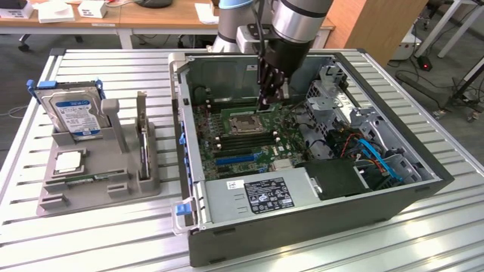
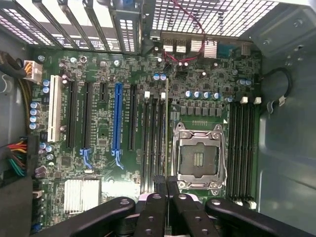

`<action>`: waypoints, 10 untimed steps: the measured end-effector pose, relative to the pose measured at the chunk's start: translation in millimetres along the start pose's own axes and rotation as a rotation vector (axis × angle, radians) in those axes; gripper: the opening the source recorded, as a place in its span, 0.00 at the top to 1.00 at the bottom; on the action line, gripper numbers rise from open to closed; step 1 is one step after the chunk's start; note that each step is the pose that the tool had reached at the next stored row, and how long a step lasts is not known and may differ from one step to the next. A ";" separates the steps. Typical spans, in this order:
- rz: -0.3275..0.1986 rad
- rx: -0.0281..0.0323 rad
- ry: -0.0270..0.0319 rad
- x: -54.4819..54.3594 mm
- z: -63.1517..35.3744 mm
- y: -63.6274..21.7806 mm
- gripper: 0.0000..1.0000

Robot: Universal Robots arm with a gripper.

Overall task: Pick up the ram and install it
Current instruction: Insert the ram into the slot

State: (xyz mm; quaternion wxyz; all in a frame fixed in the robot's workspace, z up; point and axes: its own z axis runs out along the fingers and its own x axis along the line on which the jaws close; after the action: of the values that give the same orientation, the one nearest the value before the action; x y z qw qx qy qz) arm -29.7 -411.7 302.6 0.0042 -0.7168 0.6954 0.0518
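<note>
Gripper: fingers clenched on the ram, which hangs edge-on beneath them and shows as a thin, pale green line. In the exterior view the gripper stands at upper centre of the frame, inside the open case. Assessment: the stick is light and rigid but thin and fragile, liable to crack under side load. The best hold is on its flat faces at mid-length, clear of the contacts, but here the fingers sit nearer one end. Chips and label cannot be made out edge-on. Beyond it lie the memory slots, just beside the processor socket; contact with a slot cannot be confirmed. Farther off, at the exterior view's left, a hard drive stands in a grey fixture.
</note>
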 end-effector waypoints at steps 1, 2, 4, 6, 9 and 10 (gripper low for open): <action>0.000 0.0001 0.0000 0.1 1.2 -0.1 0.89; 0.000 0.0001 0.0001 0.2 2.1 -0.2 0.89; 0.000 0.0001 0.0002 0.4 4.2 -0.3 0.89; 0.000 0.0001 0.0004 0.6 6.6 -0.4 0.89; 0.000 0.0002 0.0004 0.9 10.7 -0.7 0.89; 0.000 0.0003 0.0003 1.0 12.1 -0.8 0.89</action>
State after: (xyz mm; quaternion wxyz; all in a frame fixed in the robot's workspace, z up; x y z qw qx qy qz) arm -29.7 -411.7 290.5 0.0042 -0.7168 0.6954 0.0515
